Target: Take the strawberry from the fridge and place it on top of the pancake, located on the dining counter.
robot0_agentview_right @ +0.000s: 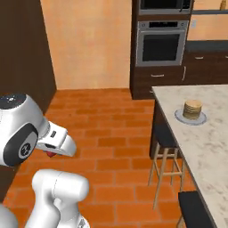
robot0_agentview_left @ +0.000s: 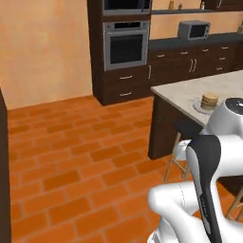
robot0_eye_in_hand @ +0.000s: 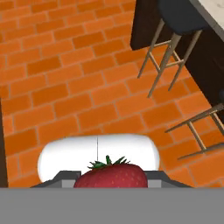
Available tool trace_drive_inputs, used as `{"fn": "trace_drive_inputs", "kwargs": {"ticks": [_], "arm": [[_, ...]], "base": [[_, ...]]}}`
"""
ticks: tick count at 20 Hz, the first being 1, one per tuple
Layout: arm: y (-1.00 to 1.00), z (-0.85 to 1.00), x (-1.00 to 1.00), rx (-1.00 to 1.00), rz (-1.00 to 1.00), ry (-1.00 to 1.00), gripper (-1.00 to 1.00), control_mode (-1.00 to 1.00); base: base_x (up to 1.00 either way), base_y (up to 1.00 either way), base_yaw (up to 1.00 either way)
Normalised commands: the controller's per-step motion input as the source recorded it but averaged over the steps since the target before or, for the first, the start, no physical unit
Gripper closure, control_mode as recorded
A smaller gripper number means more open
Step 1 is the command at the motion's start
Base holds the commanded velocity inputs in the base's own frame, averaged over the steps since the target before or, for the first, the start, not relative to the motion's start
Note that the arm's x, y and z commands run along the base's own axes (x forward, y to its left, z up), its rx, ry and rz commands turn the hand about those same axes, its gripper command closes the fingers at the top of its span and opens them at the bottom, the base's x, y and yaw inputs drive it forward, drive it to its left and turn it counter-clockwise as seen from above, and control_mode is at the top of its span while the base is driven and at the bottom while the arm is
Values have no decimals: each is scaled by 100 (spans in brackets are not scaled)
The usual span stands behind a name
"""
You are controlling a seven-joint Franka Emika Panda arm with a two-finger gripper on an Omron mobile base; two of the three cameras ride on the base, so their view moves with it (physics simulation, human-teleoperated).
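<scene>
Risk: we judged the main danger to be losing the small bright red strawberry (robot0_eye_in_hand: 111, 176) on the way across the orange brick floor (robot0_agentview_left: 71, 156); it was tiny and rounded, so a sharp swing of the arm could roll it out of the pinch.
Second risk: the dark-seated wooden stools (robot0_eye_in_hand: 175, 26) stood tight against the pale marbled dining counter (robot0_agentview_right: 209, 133), and a low approach could clip them.
Third risk: the stack of tan pancakes (robot0_agentview_right: 193, 109) on its grey plate (robot0_agentview_right: 180, 117) was a narrow target; a release off-centre would let the fruit roll off.
Strawberry look: in the hand view it sat at the bottom centre, glossy red with fine seeds and a green leafy crown.
Strawberry place: between the fingertips, well apart from the counter at the right of both base views.
Gripper (robot0_agentview_right: 53, 153): closed on the strawberry, at the left of the right base view.
</scene>
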Motion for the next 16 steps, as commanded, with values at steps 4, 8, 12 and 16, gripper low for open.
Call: {"fn": "trace_drive_inputs", "kwargs": {"ticks": [4, 8, 12, 16], "arm": [[0, 0, 0, 0, 0, 0, 100, 100], [0, 0, 0, 0, 0, 0, 100, 100], [0, 0, 0, 0, 0, 0, 100, 100], [0, 0, 0, 0, 0, 0, 100, 100]], "base": [[92, 33, -68], [97, 44, -68], [98, 52, -68], [96, 53, -70]]}}
